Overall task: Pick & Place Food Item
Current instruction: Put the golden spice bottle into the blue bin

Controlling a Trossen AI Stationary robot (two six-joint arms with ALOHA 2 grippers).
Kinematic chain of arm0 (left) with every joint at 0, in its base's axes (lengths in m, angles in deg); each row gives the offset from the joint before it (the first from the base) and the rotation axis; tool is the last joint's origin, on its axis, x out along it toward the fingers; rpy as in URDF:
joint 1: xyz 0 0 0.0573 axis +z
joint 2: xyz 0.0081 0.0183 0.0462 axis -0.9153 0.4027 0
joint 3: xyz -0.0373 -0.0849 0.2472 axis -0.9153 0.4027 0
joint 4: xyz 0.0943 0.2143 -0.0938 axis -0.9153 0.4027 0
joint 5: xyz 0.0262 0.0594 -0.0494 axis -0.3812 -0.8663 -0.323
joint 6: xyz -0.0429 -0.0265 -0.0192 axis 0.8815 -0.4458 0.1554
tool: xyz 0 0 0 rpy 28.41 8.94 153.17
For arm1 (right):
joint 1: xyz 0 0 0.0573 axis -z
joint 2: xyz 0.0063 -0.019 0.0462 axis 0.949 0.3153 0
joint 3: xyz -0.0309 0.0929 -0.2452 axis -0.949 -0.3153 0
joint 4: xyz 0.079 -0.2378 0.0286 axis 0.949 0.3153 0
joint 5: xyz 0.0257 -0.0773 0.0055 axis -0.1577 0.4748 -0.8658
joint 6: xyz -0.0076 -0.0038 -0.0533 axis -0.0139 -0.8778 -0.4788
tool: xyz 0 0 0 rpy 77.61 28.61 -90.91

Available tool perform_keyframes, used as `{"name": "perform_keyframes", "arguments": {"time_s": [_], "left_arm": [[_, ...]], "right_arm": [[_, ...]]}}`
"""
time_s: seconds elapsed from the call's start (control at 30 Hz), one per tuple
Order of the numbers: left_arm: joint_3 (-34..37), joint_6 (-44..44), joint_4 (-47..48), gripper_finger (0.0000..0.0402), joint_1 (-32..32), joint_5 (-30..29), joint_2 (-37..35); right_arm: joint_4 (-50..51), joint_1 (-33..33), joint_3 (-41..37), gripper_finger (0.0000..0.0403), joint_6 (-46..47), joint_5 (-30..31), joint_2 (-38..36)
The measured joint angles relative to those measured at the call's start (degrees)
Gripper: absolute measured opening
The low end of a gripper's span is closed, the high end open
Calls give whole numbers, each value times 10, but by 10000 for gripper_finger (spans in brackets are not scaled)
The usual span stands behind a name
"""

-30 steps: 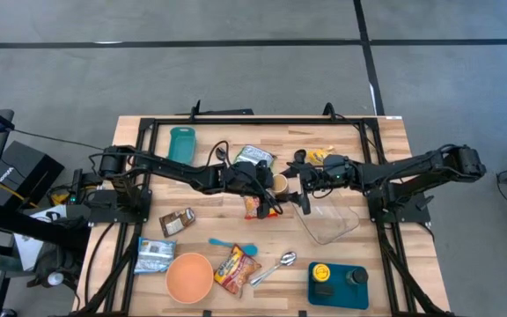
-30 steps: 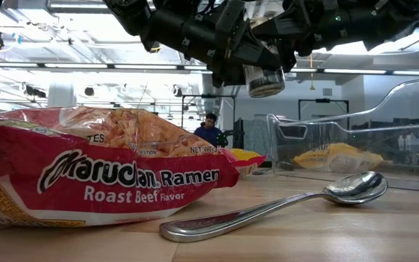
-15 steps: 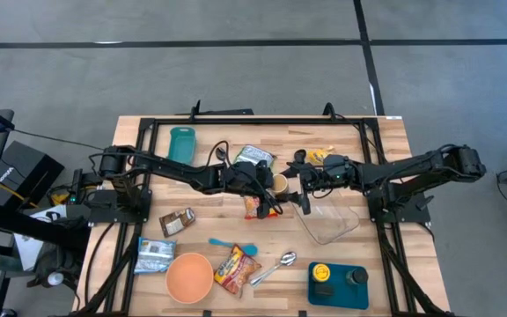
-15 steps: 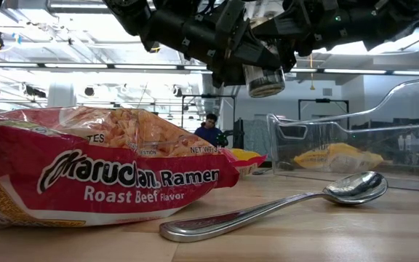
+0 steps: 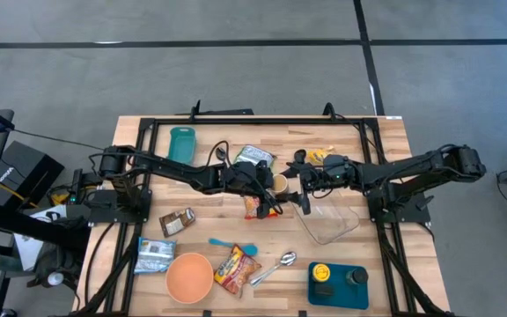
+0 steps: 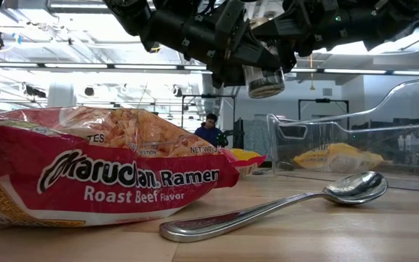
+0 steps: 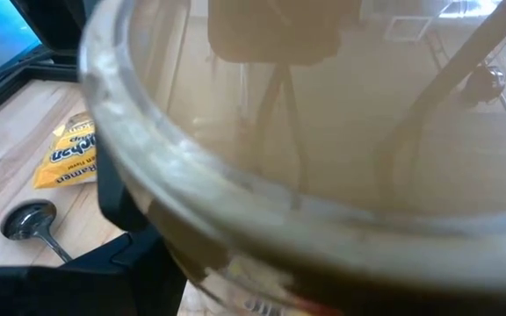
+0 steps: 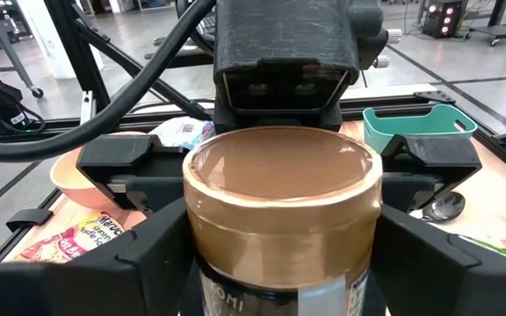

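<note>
Nothing has shifted since a second ago: both my grippers hold the jar (image 5: pixel 281 183) aloft over mid-table, left gripper (image 5: pixel 267 182) and right gripper (image 5: pixel 296 185) each clamped on its sides. It looks like a handover between arms. Next, I judge, one pair of jaws must let go cleanly before the other carries it off. It is a clear jar with a paper label and a tan-brown lid.

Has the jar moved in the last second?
No. In the low view the jar hangs at the same spot above the spoon, held between both grippers.
</note>
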Motion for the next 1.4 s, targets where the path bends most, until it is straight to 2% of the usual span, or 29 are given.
{"name": "perform_keyframes", "arguments": {"time_s": [0.43, 0.6, 0.8, 0.97, 1.4], "left_arm": [[0, -3, 3, 298, 0, 0, 0], [-1, -3, 2, 331, 0, -1, 0], [-1, -1, 27, 376, 0, 0, -2], [0, 4, 74, 391, 2, -4, -30], [0, 4, 219, 392, 2, -6, -144]], "right_arm": [[4, 0, 0, 275, 2, 0, 0], [12, 0, -1, 275, 2, 1, -2], [53, 5, -1, 275, -3, 2, -37], [91, 5, -1, 275, -4, 3, -77], [225, 2, 0, 275, -4, 3, -166]]}}
